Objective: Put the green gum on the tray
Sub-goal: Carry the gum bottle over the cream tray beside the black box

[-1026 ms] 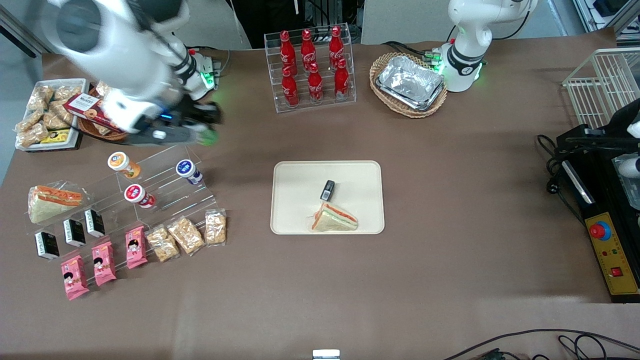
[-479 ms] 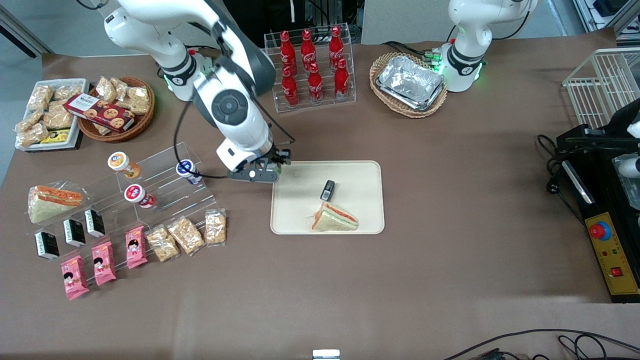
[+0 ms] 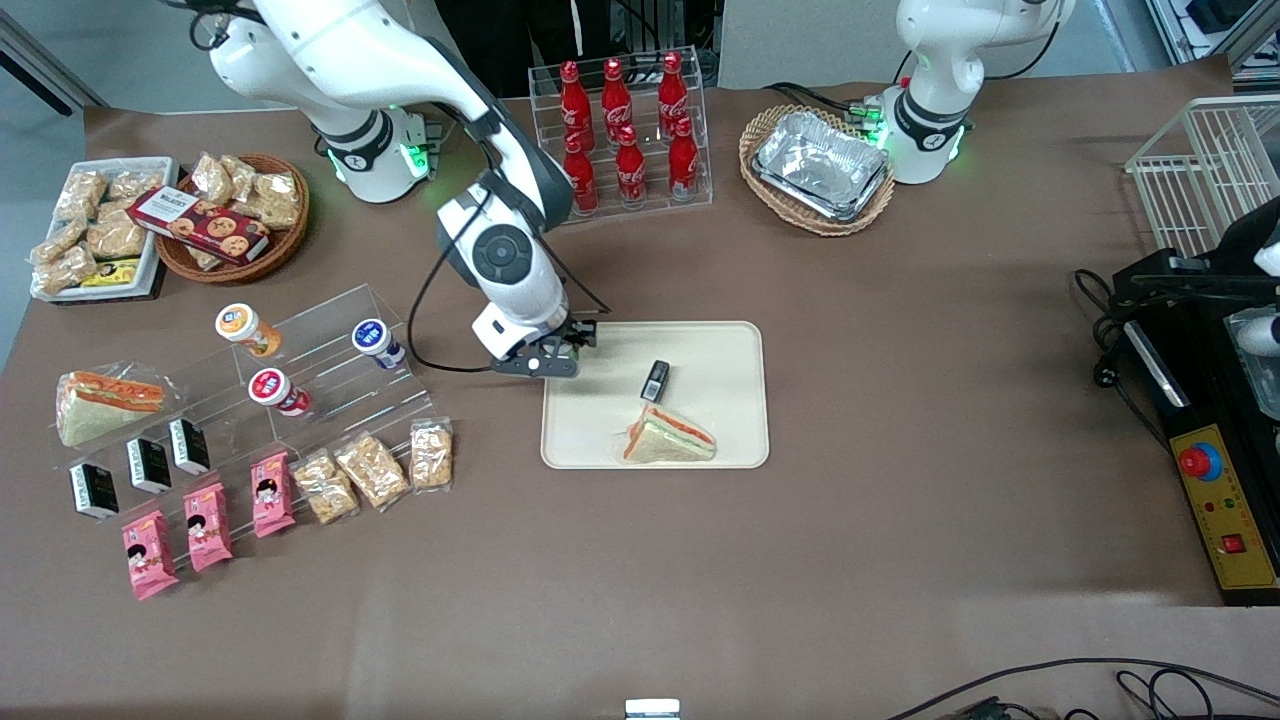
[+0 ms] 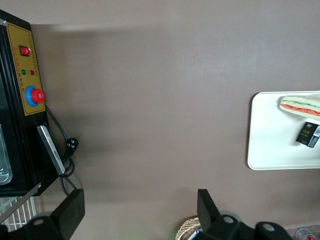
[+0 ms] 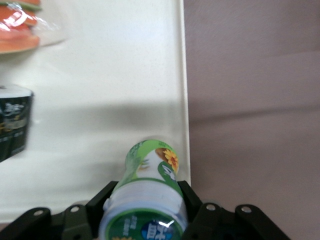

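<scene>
The green gum (image 5: 149, 195) sits clamped between the fingers (image 5: 102, 202) of the gripper (image 3: 556, 352), which close against the bottle's sides just under its white lid; the lid's label is partly cut off in the right wrist view, and in the front view the bottle itself is hidden by the gripper. The bottle hangs over the tray (image 5: 100, 90), just inside the rim at the tray's edge toward the working arm's end of the table; whether its base touches the tray cannot be told. On the tray lie a small dark packet (image 3: 655, 380), near the middle, and a wrapped sandwich (image 3: 668, 438), nearer the front camera than the packet; both are only partly seen from the wrist. Well apart from the tray, toward the working arm's end, a clear stepped stand (image 3: 320, 370) carries an orange-bodied bottle (image 3: 246, 329), a blue-bodied bottle (image 3: 377, 341) and a red-bodied bottle (image 3: 277, 390).
</scene>
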